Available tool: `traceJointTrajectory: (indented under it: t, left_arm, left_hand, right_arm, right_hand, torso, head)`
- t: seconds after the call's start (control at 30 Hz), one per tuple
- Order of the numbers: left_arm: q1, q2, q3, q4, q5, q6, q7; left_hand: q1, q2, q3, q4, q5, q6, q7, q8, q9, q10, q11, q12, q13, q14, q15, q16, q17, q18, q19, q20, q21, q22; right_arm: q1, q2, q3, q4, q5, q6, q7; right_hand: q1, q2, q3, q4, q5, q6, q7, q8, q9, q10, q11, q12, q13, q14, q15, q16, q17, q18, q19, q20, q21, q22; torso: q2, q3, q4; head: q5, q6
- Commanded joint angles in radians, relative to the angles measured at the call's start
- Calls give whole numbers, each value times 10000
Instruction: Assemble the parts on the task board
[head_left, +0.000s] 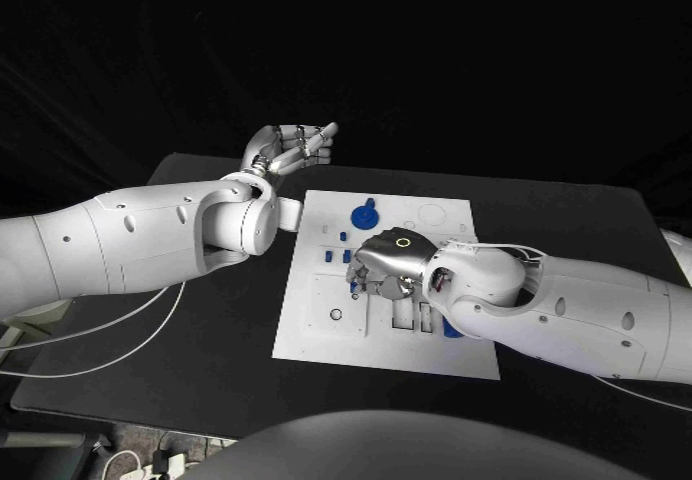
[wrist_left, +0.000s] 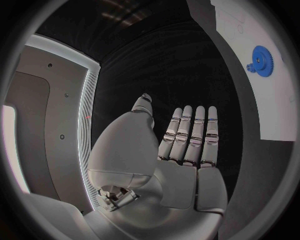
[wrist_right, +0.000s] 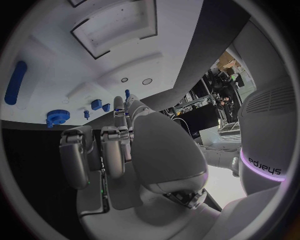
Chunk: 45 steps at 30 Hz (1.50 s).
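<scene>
The white task board (head_left: 320, 330) lies in the middle of the black table. A blue gear (head_left: 364, 213) stands near its far edge and shows in the left wrist view (wrist_left: 262, 61) and the right wrist view (wrist_right: 57, 118). Small blue pieces (head_left: 329, 256) sit left of centre. My right hand (head_left: 387, 268) hangs low over the board's middle, its fingers curled; thumb and a finger pinch a small blue peg (wrist_right: 127, 93). My left hand (head_left: 289, 148) is raised beyond the board's far left corner, its fingers (wrist_left: 190, 135) straight and together, holding nothing.
Rectangular recesses (head_left: 411, 318) and round holes (head_left: 436, 212) mark the board. A long blue piece (wrist_right: 15, 82) and small blue blocks (wrist_right: 95, 104) lie on it. Another blue part (head_left: 451, 329) shows beside my right forearm. White cables (head_left: 87, 340) hang off the table's left edge.
</scene>
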Motion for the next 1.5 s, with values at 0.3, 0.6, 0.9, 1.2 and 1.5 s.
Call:
traceJointTrajectory:
  t: [0.3, 0.6, 0.9, 1.2, 1.5]
  left_arm:
    - [6, 18, 9, 19, -38, 165, 121]
    - [6, -6, 9, 9, -38, 168, 131]
    - [5, -18, 9, 25, -38, 173, 137]
    - [5, -36, 10, 50, -38, 163, 135]
    - [6, -62, 10, 79, -38, 145, 135]
  left_hand:
    - [-24, 105, 29, 0, 31, -71, 63, 32, -17, -52, -7, 39, -11, -43, -7, 65, -9, 76, 64, 6, -64, -9]
    - [-20, 116, 26, 1, 31, -81, 65, 34, -18, -59, -6, 45, -10, -50, -5, 73, -26, 74, 62, 7, -67, -26]
    - [-20, 116, 26, 1, 31, -81, 65, 34, -18, -59, -6, 45, -10, -50, -5, 73, -26, 74, 62, 7, -67, -26]
    - [-20, 116, 26, 1, 31, -81, 65, 34, -18, -59, -6, 45, -10, -50, -5, 73, -26, 74, 62, 7, -67, -26]
    - [-20, 116, 26, 1, 31, -81, 65, 34, -18, -59, -6, 45, -10, -50, -5, 73, -26, 74, 62, 7, -67, -26]
  right_arm:
    - [-38, 81, -4, -87, -500, 400, 69]
    - [-65, 60, -9, -103, -491, 544, 34]
    - [-74, 74, -11, -130, -487, 636, 37]
    - [-87, 123, -14, -195, -484, 638, 77]
    - [-117, 203, -23, -294, -483, 595, 100]
  right_hand:
    - [52, -26, 64, -14, 66, -9, 14, 14, 4, -44, 56, -63, -11, 1042, 83, 41, 2629, -68, 1047, 38, 45, 2633]
    - [47, -35, 64, -14, 65, -16, 15, 5, 2, -57, 57, -68, -11, 1042, 82, 41, 2629, -68, 1047, 40, 45, 2633]
    - [42, -37, 64, -12, 64, -20, 15, 1, 1, -64, 58, -70, -11, 1042, 81, 41, 2629, -68, 1047, 41, 45, 2633]
    - [22, -45, 63, -2, 62, -32, 15, -13, -2, -86, 58, -74, -11, 1042, 79, 41, 2629, -68, 1047, 44, 45, 2633]
    - [2, -56, 60, 8, 62, -47, 15, -29, -6, -109, 60, -77, -11, 1042, 77, 41, 2629, -68, 1047, 47, 45, 2633]
  torso:
    - [-21, 4, -8]
    - [-15, 0, -3]
    - [-4, 2, 2]
    - [-3, -1, -11]
    - [-11, 0, -2]
  head:
    - [-80, 2]
    - [-157, 2]
    - [-152, 2]
    - [-153, 2]
    - [-176, 2]
